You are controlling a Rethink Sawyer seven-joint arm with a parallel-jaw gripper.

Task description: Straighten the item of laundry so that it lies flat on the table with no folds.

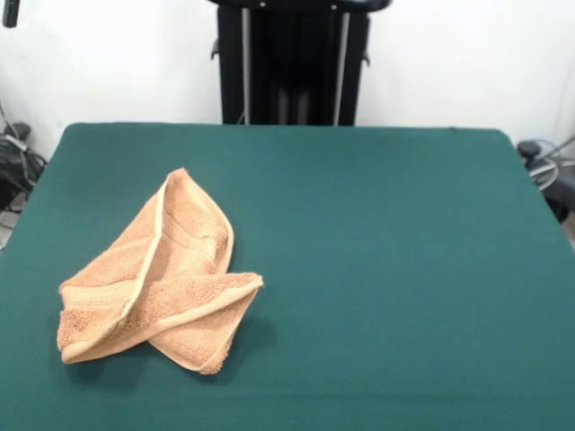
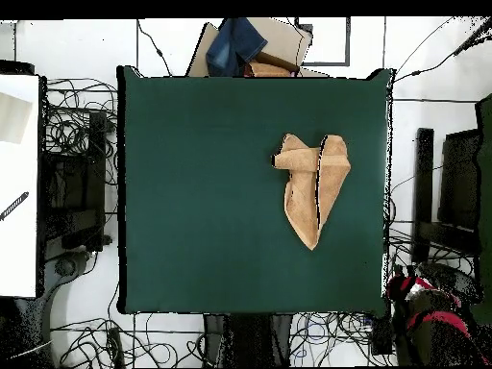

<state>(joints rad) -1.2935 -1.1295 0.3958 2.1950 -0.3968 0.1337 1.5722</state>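
Nearest the camera in the front view: towel lying crumpled on the green table, off to one side and toward the near edge, well apart from the pedestal. Folded over itself in at least two layers, one flap crossing the other in a rough X; pale hem running diagonally across the top layer, woven bands visible on the lower-left lobe and on the upper flap. Overhead view confirms: towel bunched into a forked shape tapering to a point, on the table but nowhere flat. Rest of the cloth surface bare around it. Farther back, black pedestal column at the table's far side. Gripper seen only as a tip at the top left corner of the front view, so no telling whether released or clenched, and no placing of the towel relative to it beyond noting it is mostly out of frame. Probably the opening step: nothing grasped, flattening not yet begun. Next move likely calls for coming down on a free corner of the topmost flap, pinching one layer only, and drawing it outward away from the pile to undo the crossover. Risk of catching both layers and dragging the whole bundle.
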